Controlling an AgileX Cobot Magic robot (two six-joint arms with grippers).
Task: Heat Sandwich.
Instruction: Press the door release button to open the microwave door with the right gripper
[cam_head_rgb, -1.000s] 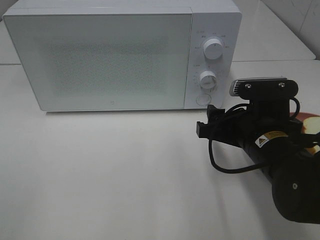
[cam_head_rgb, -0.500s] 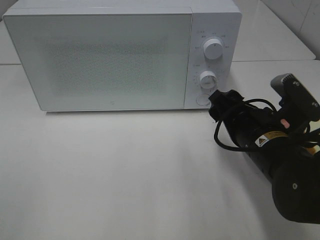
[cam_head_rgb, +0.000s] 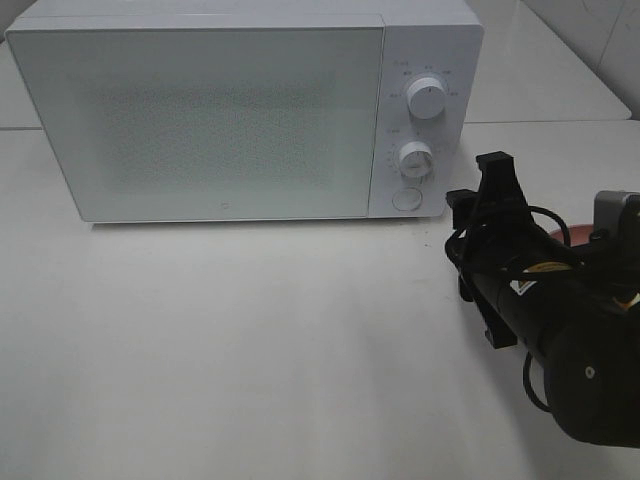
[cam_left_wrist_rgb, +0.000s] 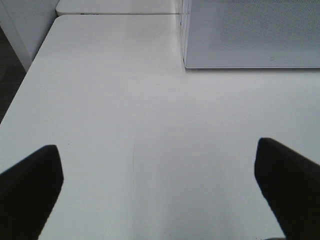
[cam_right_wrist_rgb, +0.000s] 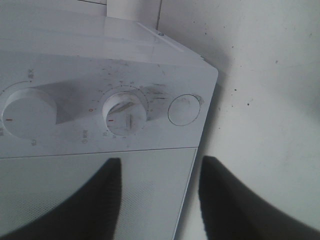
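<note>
The right arm has rolled its wrist since a second ago, and the black right gripper (cam_right_wrist_rgb: 161, 167) now faces the round white door button (cam_right_wrist_rgb: 184, 110) of the white box-shaped microwave oven (cam_head_rgb: 220, 110), fingers parted on nothing. The left gripper (cam_left_wrist_rgb: 156, 147) hangs spread wide over the white table (cam_left_wrist_rgb: 125, 100). The sandwich is hidden, probably behind the arm, where a sliver of round pink plate (cam_head_rgb: 562, 233) shows. An off-centre push could turn the neighbouring white dial (cam_right_wrist_rgb: 127, 119) or shove the oven backward.

One microwave (cam_head_rgb: 220, 120), two dials (cam_head_rgb: 427, 98), one round button (cam_head_rgb: 406, 199), one plate edge (cam_head_rgb: 565, 232).
</note>
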